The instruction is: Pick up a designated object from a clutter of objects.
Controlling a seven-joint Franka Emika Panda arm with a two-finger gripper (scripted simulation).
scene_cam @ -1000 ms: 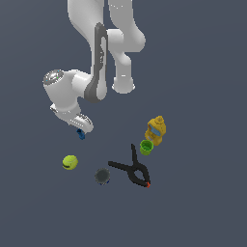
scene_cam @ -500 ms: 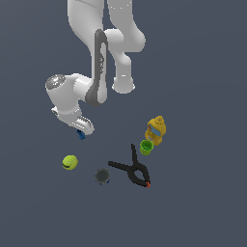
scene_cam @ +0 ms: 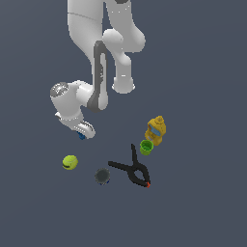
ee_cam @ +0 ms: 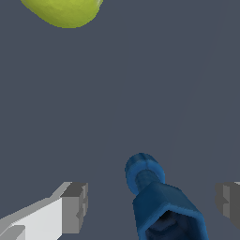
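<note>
Lowered since a second ago, the hand [ee_cam: 152,201] now straddles the tiny blue piece [ee_cam: 157,197] on the worktop [scene_cam: 202,202], fingers spread wide, seemingly ready to pinch.

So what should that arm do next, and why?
Probably close the tool on the small blue piece. In the wrist view the piece lies between the two open fingers, with a gap on each side, so it is not yet gripped.

Sim render – flat grey floor [scene_cam: 202,212], no walls, no bkgd
</note>
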